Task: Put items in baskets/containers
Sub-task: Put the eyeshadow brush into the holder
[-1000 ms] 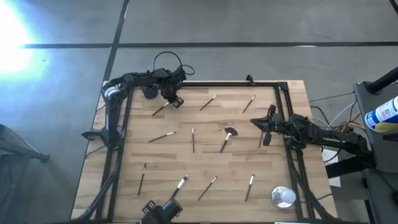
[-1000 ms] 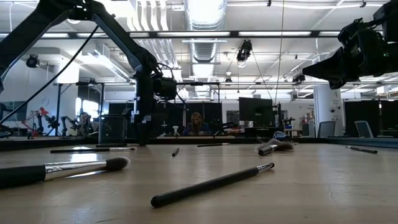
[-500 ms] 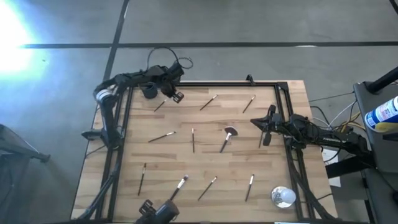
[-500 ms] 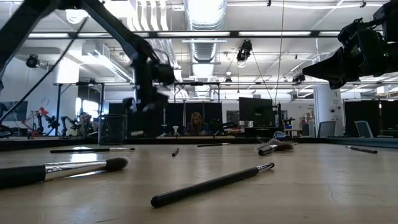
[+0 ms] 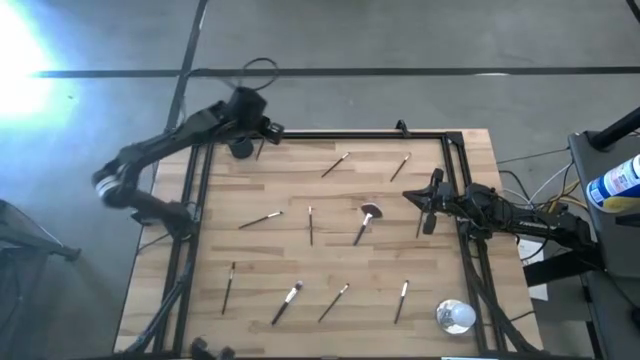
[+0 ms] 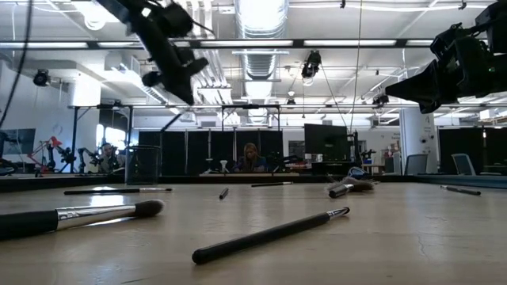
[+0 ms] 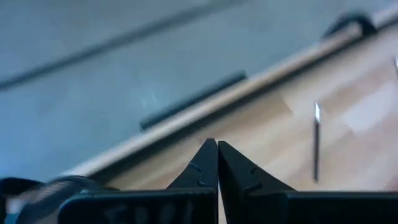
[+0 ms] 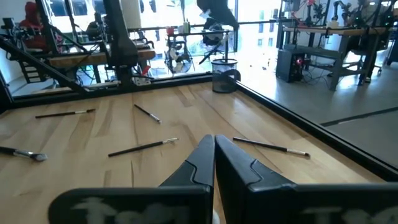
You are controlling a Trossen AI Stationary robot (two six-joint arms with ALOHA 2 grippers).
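Left gripper (image 5: 268,128) raised over the table's far left corner, just beside the black cup (image 5: 240,148), fingers pressed together on a thin makeup brush. Right gripper (image 5: 432,200) waiting above the right edge, fingers closed and empty. Makeup brushes (image 5: 310,224) scattered flat over the wooden table (image 5: 460,265), the fluffy-headed brush (image 5: 366,220) near centre.

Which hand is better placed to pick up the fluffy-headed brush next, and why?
Right. The right hand hovers close beside the fluffy-headed brush near mid-table; the left hand is raised by the black cup at a table corner, much farther off.
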